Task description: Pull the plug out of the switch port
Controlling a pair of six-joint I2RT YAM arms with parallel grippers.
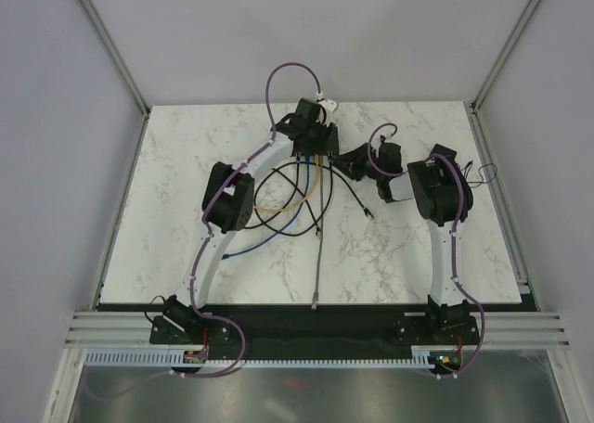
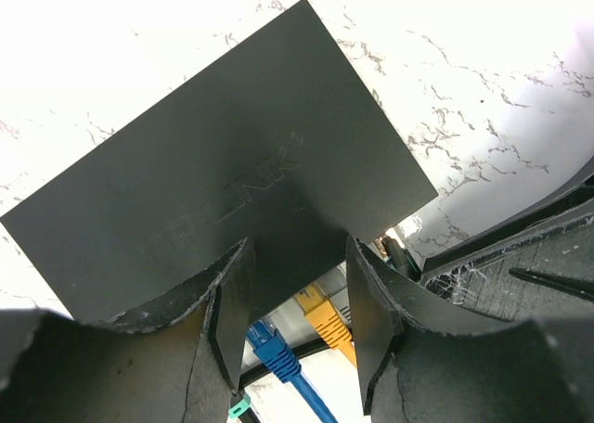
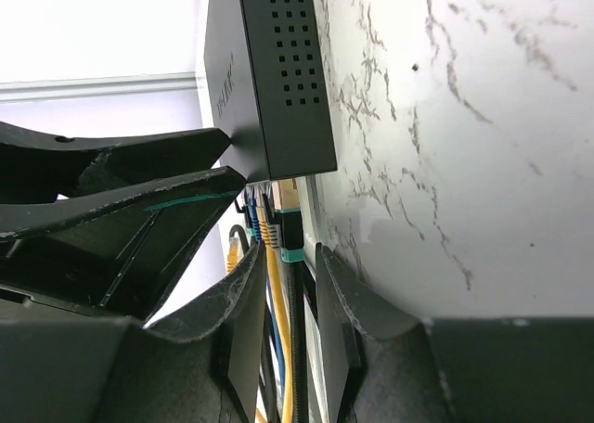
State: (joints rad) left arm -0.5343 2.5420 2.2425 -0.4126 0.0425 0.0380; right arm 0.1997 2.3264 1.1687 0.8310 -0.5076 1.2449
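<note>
Fingers (image 2: 232,321) of the left gripper (image 2: 297,256) stand about half apart and have hold of nothing. They reach over the near long edge of the switch (image 2: 232,154), which lies flat on the marble surface (image 2: 483,80) straight ahead of this gripper, its lettered top facing up. Whether the fingers rest on that top cannot be told. Below the gap between them, a blue plug (image 2: 269,341) and a yellow plug (image 2: 325,316) sit side by side in the switch's ports, their cables running back toward the gripper.

Further right, the right gripper (image 3: 290,265) comes at the same row of ports from the switch's vented end. It is only narrowly parted. A black plug (image 3: 291,242) with a teal band sits in a port just ahead of its fingertips, and the black cable (image 3: 297,349) runs back between the two fingers. Whether they pinch that cable or merely flank it cannot be told. A yellow cable (image 3: 276,302) runs just beside the black one.
</note>
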